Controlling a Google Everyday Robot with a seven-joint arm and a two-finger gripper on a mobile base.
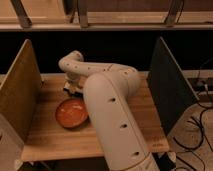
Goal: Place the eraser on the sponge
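Observation:
My white arm [111, 117] reaches from the lower right across the wooden table [145, 112] to its back left part. There the gripper [71, 87] hangs low over the tabletop, just behind the orange bowl [71, 112]. Small dark and light shapes lie under the wrist, but I cannot make out what they are. The eraser and the sponge are hidden from me, most likely behind the arm and wrist.
A tan upright panel [20, 92] walls the table's left side and a dark panel [167, 82] its right side. Behind the table runs a dark gap under a rail. Cables [200, 125] trail on the floor at the right.

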